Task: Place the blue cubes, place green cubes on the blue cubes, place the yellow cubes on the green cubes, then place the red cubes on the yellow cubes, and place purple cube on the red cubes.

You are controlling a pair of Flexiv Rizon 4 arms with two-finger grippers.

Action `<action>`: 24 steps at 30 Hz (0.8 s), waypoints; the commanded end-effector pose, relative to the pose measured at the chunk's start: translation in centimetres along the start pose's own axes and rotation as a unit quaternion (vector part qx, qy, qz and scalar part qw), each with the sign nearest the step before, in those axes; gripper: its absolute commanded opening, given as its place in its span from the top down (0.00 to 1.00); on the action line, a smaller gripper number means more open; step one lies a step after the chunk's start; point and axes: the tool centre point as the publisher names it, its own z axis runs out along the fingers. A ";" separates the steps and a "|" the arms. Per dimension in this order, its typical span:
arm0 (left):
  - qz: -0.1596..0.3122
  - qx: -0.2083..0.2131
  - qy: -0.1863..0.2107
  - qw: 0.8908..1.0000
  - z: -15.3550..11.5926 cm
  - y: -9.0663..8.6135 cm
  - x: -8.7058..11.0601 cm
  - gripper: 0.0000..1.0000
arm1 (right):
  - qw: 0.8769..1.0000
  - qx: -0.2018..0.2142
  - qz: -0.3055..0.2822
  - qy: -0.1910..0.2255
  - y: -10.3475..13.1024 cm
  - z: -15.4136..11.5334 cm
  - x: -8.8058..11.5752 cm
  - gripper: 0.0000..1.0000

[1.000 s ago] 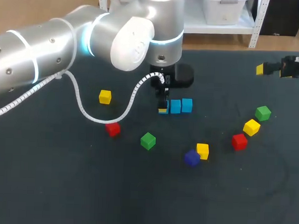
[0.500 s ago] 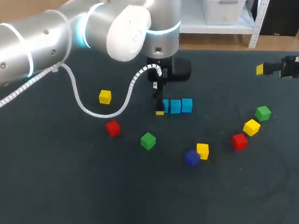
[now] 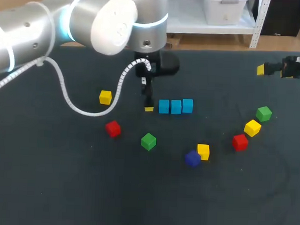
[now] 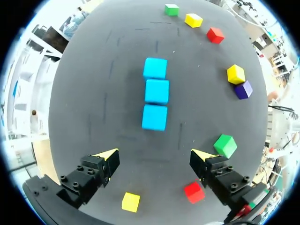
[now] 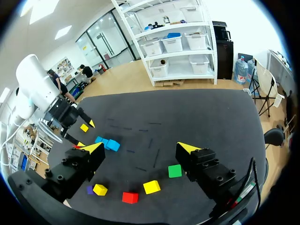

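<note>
Three blue cubes (image 3: 175,106) lie side by side in a row at mid-table. My left gripper (image 3: 148,105) hangs open just left of the row, touching none of them. In the left wrist view the blue row (image 4: 155,92) lies ahead of the open left gripper (image 4: 154,159), with nothing between its fingers. Green cubes (image 3: 148,141) (image 3: 263,114), yellow cubes (image 3: 105,97) (image 3: 203,151) (image 3: 252,128), red cubes (image 3: 113,128) (image 3: 240,142) and a purple cube (image 3: 192,158) lie scattered. My right gripper (image 3: 275,70) stands open and empty at the far right; its wrist view shows the gripper (image 5: 140,149) above a green cube (image 5: 175,171).
The loose cubes form two groups: one left of and in front of the blue row, one on the right below my right gripper. The purple cube touches a yellow one. Dark table (image 3: 136,191) stretches bare toward the front edge.
My left gripper has opened, letting go of the leftmost blue cube, and has drawn back to the left of the row. The right arm has not moved.
</note>
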 end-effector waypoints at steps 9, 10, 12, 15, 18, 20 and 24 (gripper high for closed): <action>-0.038 -0.034 -0.007 0.999 -1.2 -1.2 5.7 0.00 | 1.000 0.000 0.000 0.000 0.0 -0.1 0.0 0.00; -0.039 -0.034 -0.006 0.999 -1.2 -1.3 6.1 0.00 | 1.000 0.000 0.000 0.000 0.0 -0.1 0.0 0.00; -0.042 -0.036 -0.005 0.998 -1.2 -1.3 6.9 0.00 | 1.000 0.000 0.000 0.000 0.0 -0.1 0.0 0.00; -0.053 -0.040 -0.004 0.998 -1.4 -1.2 8.2 0.00 | 1.000 0.000 0.000 0.000 0.0 -0.1 0.0 0.00; -0.064 -0.047 -0.001 0.997 -1.7 -1.1 9.6 0.00 | 1.000 0.000 0.000 0.000 0.0 -0.1 0.0 0.00; -0.075 -0.052 0.001 0.996 -2.0 -0.9 10.7 0.00 | 1.000 0.000 0.000 0.000 0.0 -0.1 0.0 0.00; -0.093 -0.057 0.003 0.994 -2.5 -0.7 12.7 0.00 | 1.000 0.000 0.000 0.000 0.0 -0.1 0.0 0.00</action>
